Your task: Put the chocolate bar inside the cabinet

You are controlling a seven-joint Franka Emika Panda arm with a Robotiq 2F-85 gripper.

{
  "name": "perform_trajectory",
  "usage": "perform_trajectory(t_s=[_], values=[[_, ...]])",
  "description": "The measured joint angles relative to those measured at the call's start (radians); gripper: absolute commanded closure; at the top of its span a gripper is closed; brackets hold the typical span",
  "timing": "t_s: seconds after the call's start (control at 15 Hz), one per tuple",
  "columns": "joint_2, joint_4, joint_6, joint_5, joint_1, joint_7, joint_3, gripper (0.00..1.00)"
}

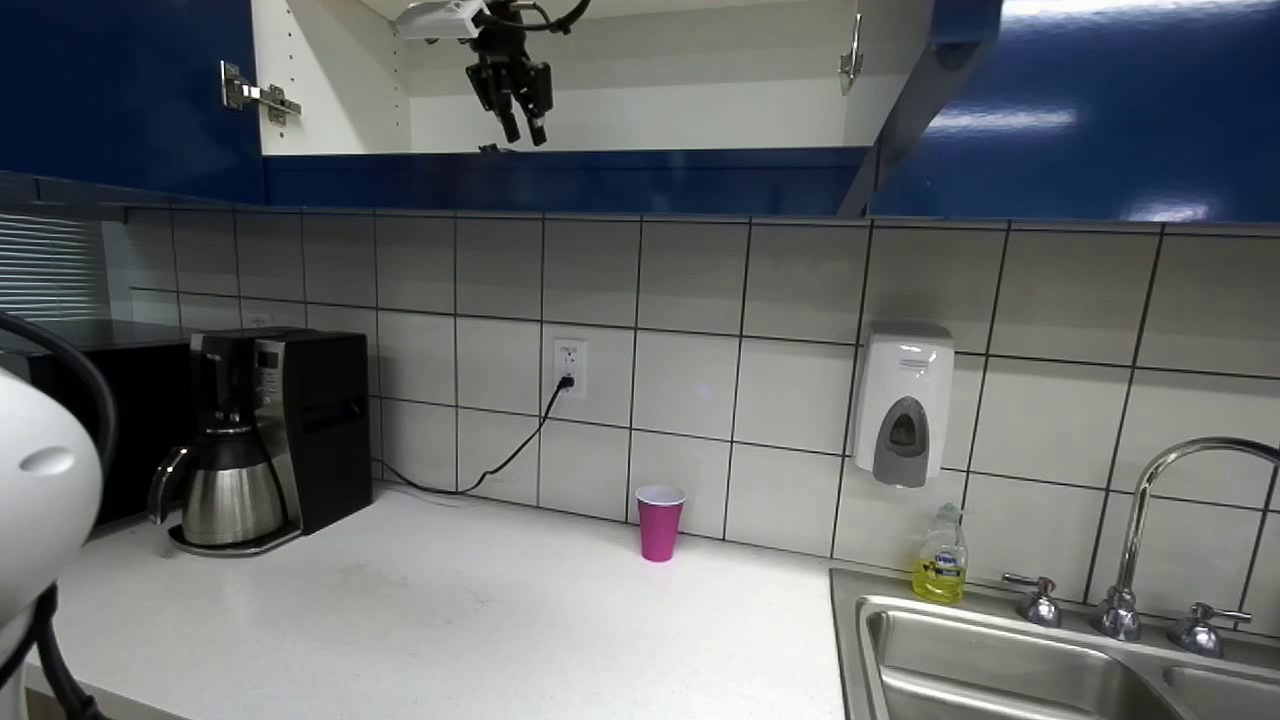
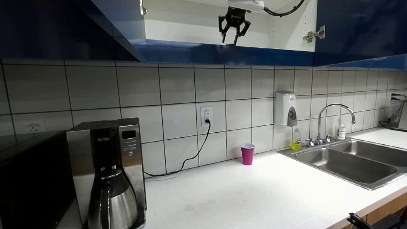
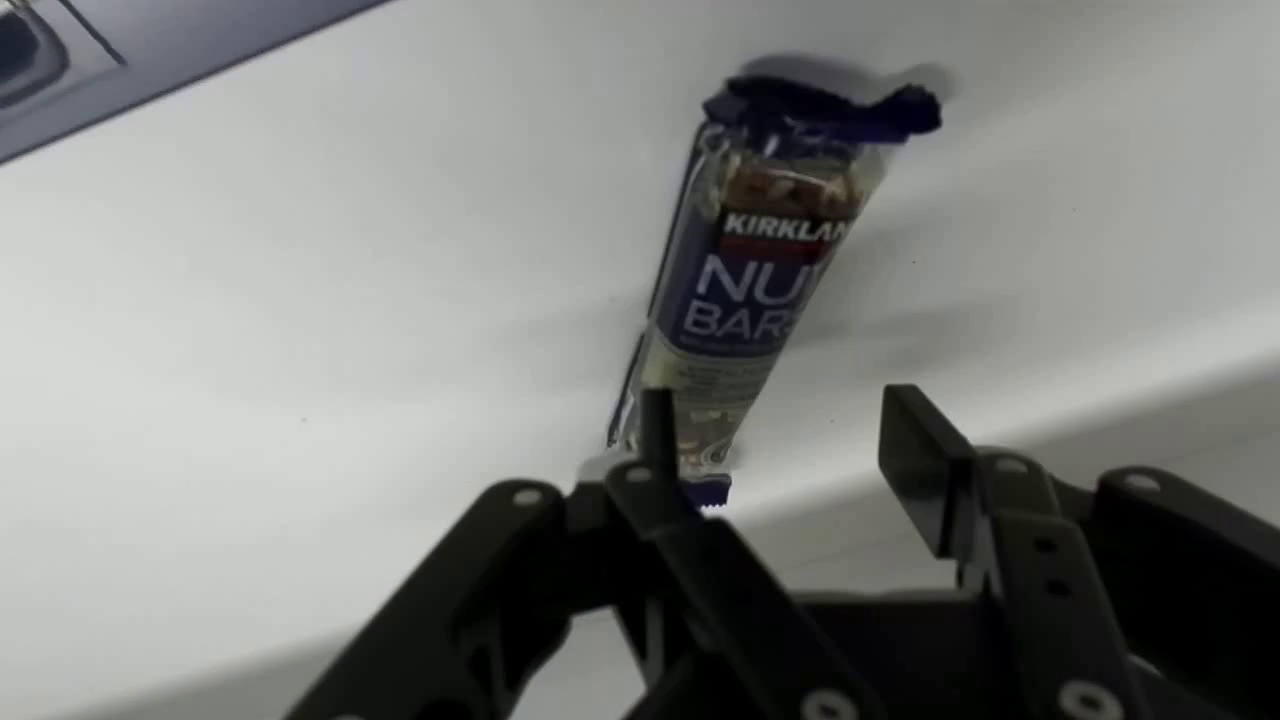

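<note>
1. Bar (image 3: 748, 300): "KIRKLAN", "NU", "BAR" — line ends cut off.
2. Coffee maker (image 2: 106, 149): script opening "Mr." — remainder blurred.
3. Soap bottle (image 1: 940, 568): lettering too small to read with certainty.

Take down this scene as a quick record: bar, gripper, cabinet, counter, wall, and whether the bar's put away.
Cabinet: standing open, pale inside
Wrapped bar: lying on the cabinet floor, label partly reading KIRKLAN
Gripper: open, inside the cabinet, not gripping the bar; whether it touches the bar is unclear
Counter: pink cup, coffee maker
Wall: white dispenser, power outlet
Put away: apparently yes, since the bar is inside and unheld
</note>
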Motion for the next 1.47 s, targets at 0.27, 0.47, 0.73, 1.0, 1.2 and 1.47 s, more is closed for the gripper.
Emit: perform_trajectory(t_s=[0.27, 0.47, 0.73, 1.0, 1.2, 1.47], values=[[0.015, 0.019, -0.013, 0.000, 0.011, 0.013, -0.015, 0.00], [0.015, 0.018, -0.014, 0.000, 0.011, 0.018, -0.018, 0.00], [-0.005, -0.017, -0.008, -0.001, 0.011, 0.018, -0.019, 0.00], [-0.082, -0.130, 0.037, -0.009, 0.017, 0.018, -0.018, 0.00], [-0.154, -0.223, 0.097, -0.031, 0.024, 0.019, -0.015, 0.00], [-0.249, -0.337, 0.167, -0.053, 0.025, 0.019, -0.006, 0.00]])
